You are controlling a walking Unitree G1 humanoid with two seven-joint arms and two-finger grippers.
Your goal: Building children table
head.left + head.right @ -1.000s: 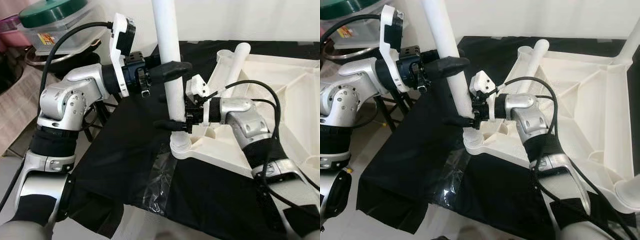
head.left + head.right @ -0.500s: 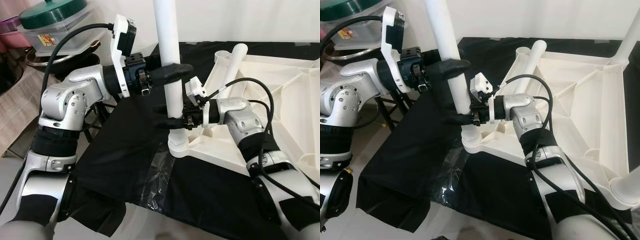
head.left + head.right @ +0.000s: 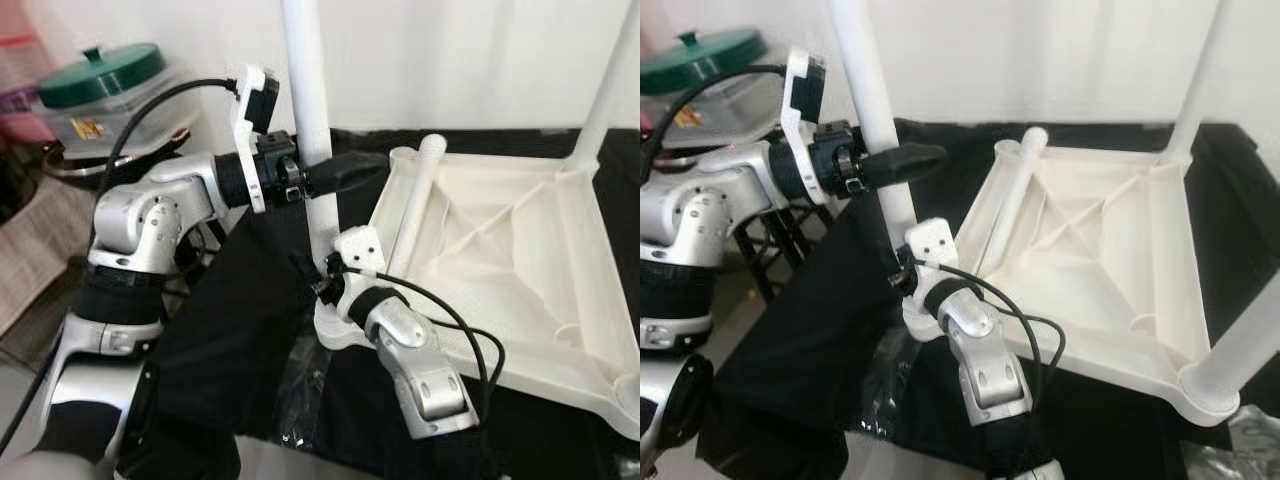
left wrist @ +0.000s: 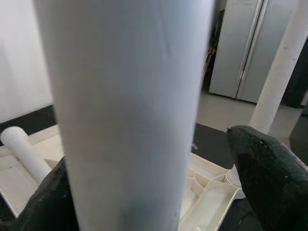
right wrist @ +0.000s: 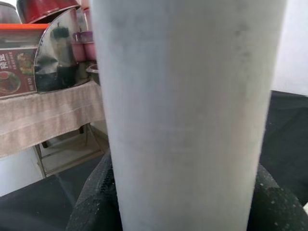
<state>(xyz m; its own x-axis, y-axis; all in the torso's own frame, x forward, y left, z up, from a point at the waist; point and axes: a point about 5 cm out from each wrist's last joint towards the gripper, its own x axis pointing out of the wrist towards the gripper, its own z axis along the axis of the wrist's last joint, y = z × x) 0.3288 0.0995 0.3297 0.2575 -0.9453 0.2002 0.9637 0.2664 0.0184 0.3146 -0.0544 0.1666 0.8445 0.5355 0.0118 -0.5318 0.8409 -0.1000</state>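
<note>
Since a second ago the head camera has pulled back and up, so more of the upturned white table (image 3: 1110,250) shows, with a far leg (image 3: 1196,80) and a near-right leg (image 3: 1250,345) standing in their corners. Against the table itself, the right arm has swung its elbow from the right toward the near side, and it now reaches up and away from the robot to the near-left corner socket (image 3: 335,330).

An upright white leg (image 3: 308,120) stands in that socket. The left hand (image 3: 335,172) comes in level from the left, forearm horizontal, and is around the leg partway up, its black fingers (image 4: 269,178) open on either side of the tube. The right hand (image 3: 902,275) clasps the same leg low down, just above the socket, with its fingers pressed around the tube.

One loose leg (image 3: 412,205) lies tilted along the table's left rim. All of it rests on a black cloth (image 3: 240,330) over the tabletop. At far left sits a green-lidded box (image 3: 95,95)
</note>
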